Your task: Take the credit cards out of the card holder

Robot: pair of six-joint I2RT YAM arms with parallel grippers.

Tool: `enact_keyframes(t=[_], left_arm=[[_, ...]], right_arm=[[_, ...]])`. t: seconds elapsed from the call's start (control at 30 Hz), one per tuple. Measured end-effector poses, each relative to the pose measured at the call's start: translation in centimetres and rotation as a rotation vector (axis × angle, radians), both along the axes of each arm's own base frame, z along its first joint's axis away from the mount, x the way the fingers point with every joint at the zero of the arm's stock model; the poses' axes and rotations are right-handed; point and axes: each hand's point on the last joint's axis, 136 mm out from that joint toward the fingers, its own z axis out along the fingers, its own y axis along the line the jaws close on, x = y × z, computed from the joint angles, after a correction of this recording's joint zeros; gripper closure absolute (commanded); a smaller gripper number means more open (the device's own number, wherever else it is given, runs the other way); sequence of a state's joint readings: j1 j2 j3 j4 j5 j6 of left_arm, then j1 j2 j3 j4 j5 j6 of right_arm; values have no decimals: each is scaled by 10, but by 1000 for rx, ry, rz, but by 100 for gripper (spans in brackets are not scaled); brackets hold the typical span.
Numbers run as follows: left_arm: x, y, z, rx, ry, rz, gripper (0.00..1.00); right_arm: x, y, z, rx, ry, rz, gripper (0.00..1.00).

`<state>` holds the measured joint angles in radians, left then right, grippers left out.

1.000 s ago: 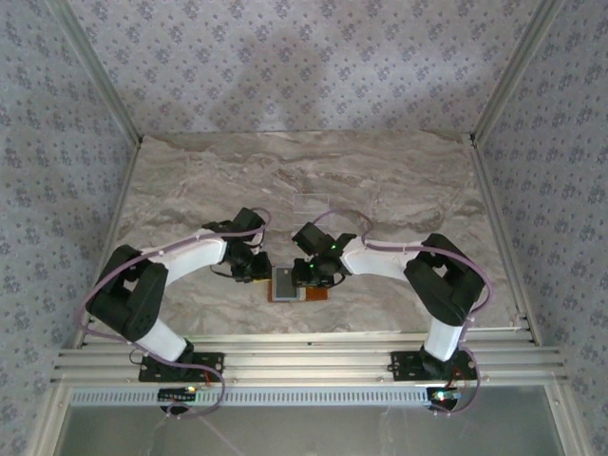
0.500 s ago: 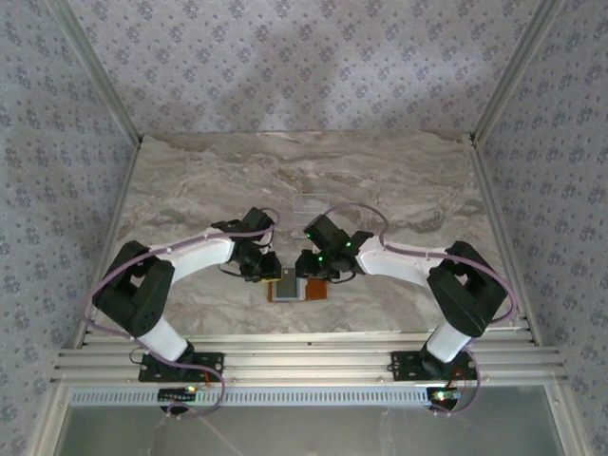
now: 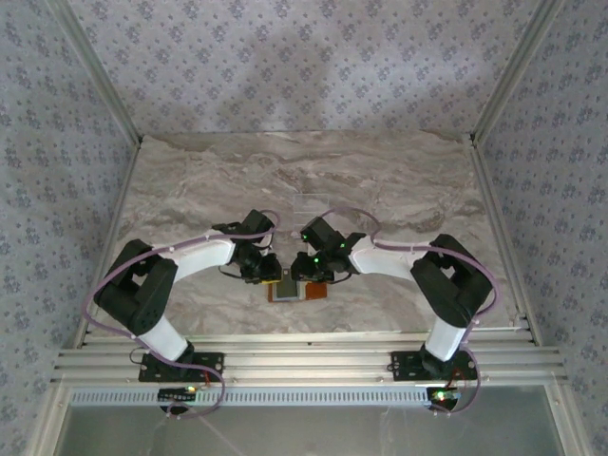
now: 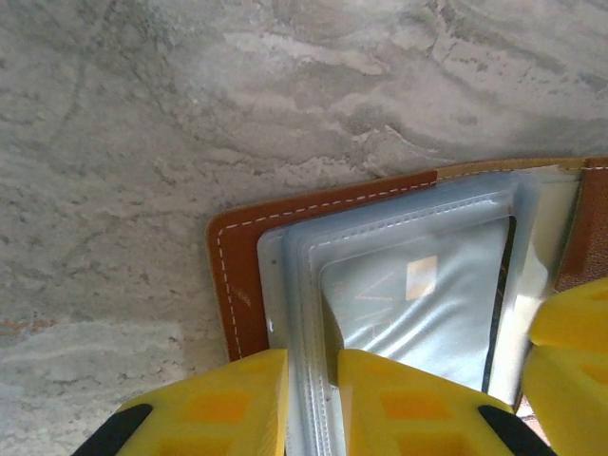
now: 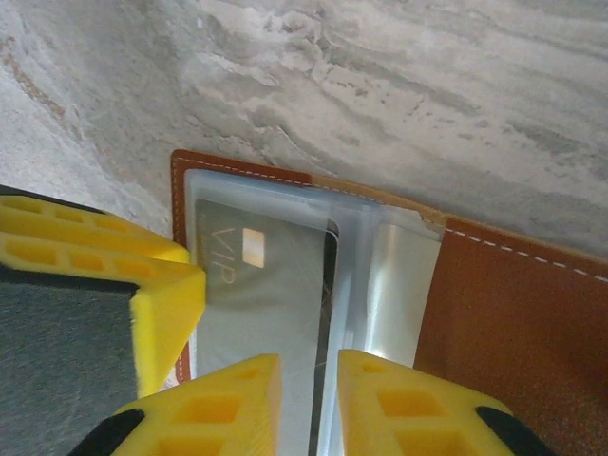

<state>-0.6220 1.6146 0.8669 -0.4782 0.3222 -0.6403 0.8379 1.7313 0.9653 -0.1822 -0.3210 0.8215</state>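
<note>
Card holder (image 3: 296,290) lies open and flat on the counter (image 3: 190,190), near the front edge, roughly midway between the two arm bases. Both arms fold inward over it. From the top view I have the left gripper (image 3: 270,273) at the holder's grey left half. The right gripper (image 3: 306,273) is just beside it toward the middle, and the two heads are nearly touching.

Left wrist view: stitched brown corner of the holder, with a clear sleeve (image 4: 294,275) stacked on top of it. The credit cards (image 4: 418,294) are still inside that sleeve. A silver-grey one with a gold chip is on top, with the dark edge of another along its right side. The left gripper's fingers (image 4: 218,408) stand close together with a slim gap, and the sleeve's layered edge runs into that gap. I cannot tell whether it is pinched or only straddled. One yellow finger of the right gripper shows at the lower right.

Right wrist view: the top card reads "VIP" next to the chip. The right gripper's fingers (image 5: 408,408) are also nearly together. The dark card edge and a sleeve fold run into the narrow gap, and I cannot tell whether they are gripped. The left gripper's finger sits over the holder's left end. The holder's right half is bare brown leather.
</note>
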Motion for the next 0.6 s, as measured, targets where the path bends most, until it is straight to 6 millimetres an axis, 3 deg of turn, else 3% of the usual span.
enact_keyframes(t=[0.6], left_arm=[[-3, 6, 4, 12, -15, 12, 77]], right_arm=[[-4, 0, -11, 12, 27, 11, 80]])
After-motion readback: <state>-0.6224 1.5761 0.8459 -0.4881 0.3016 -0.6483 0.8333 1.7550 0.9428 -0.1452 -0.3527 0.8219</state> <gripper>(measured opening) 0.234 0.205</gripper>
